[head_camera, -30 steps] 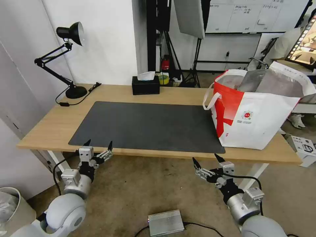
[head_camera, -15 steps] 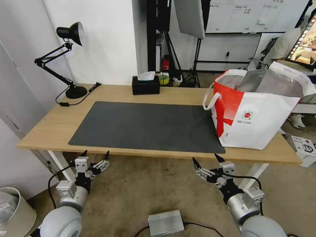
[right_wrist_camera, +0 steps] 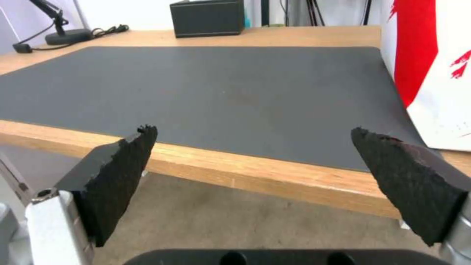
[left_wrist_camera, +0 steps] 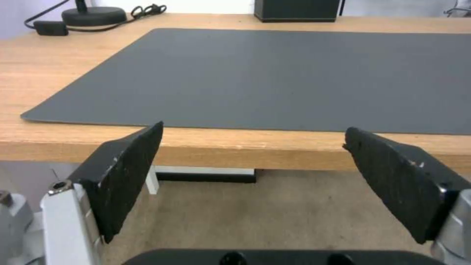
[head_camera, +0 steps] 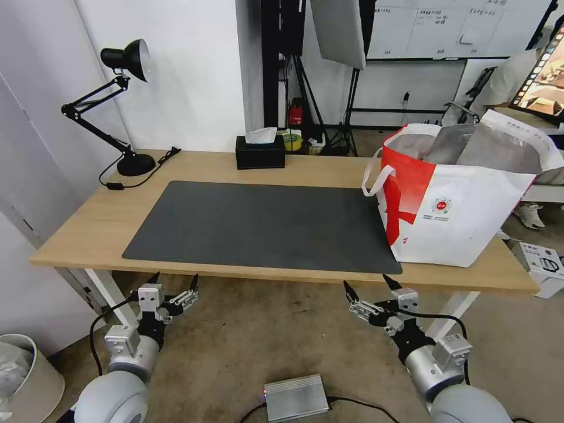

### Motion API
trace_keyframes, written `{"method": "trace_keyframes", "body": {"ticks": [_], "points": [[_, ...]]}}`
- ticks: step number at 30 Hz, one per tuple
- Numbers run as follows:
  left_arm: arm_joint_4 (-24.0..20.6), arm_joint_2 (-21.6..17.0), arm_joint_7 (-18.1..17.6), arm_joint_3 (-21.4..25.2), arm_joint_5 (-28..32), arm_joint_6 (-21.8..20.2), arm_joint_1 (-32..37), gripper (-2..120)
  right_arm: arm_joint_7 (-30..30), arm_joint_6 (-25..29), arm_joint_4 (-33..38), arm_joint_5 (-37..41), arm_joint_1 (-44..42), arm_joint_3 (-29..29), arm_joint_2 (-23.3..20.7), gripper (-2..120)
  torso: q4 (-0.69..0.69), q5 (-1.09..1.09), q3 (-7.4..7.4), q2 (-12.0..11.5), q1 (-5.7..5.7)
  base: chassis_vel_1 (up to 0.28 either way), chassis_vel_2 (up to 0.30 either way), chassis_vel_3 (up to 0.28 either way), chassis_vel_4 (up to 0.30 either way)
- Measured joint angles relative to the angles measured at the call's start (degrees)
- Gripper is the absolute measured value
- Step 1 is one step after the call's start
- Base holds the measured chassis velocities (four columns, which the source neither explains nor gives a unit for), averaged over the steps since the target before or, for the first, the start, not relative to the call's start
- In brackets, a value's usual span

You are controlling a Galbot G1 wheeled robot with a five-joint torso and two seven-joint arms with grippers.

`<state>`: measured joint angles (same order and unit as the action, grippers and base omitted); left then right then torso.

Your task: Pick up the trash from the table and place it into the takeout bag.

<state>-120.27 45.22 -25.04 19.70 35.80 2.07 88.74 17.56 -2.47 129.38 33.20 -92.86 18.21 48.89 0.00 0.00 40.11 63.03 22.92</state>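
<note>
Behind the mat: tissue box, desk lamp.

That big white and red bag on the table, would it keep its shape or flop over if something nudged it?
The takeout bag would probably hold its shape: it stands boxy and upright by itself. Its walls look like thin soft fabric with a crinkled foil lining, so they would likely dent. It seems light for its size, so a nudge might slide it along the table.

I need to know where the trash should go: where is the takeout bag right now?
In the head view the takeout bag stands upright at the right end of the table, its base overlapping the dark mat's right edge.
</note>
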Motion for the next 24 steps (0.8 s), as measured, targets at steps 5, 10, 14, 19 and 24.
{"method": "trace_keyframes", "body": {"ticks": [5, 10, 14, 19, 24], "points": [[0.0, 0.0, 0.0, 0.0, 0.0, 0.0, 0.0, 100, 0.0, 0.0, 0.0, 0.0, 0.0, 0.0, 0.0, 100, 0.00, 0.00, 0.00, 0.0, 0.00, 0.000, 0.000, 0.000, 0.000], [0.0, 0.0, 0.0, 0.0, 0.0, 0.0, 0.0, 100, 0.0, 0.0, 0.0, 0.0, 0.0, 0.0, 0.0, 100, 0.00, 0.00, 0.00, 0.0, 0.00, 0.000, 0.000, 0.000, 0.000], [-0.1, 0.0, 0.0, -0.1, 0.0, -0.1, -0.1, 100, 0.0, 0.0, 0.0, 0.0, 0.0, 0.0, 0.0, 100, 0.00, 0.00, 0.00, 0.0, 0.00, 0.000, 0.000, 0.000, 0.000], [-0.1, 0.0, 0.0, -0.1, 0.1, -0.1, -0.1, 100, 0.0, 0.0, 0.0, 0.0, 0.0, 0.0, 0.0, 100, 0.00, 0.00, 0.00, 0.0, 0.00, 0.000, 0.000, 0.000, 0.000], [-0.1, 0.0, 0.0, -0.1, 0.1, -0.1, -0.1, 100, 0.0, 0.0, 0.0, 0.0, 0.0, 0.0, 0.0, 100, 0.00, 0.00, 0.00, 0.0, 0.00, 0.000, 0.000, 0.000, 0.000]]}}
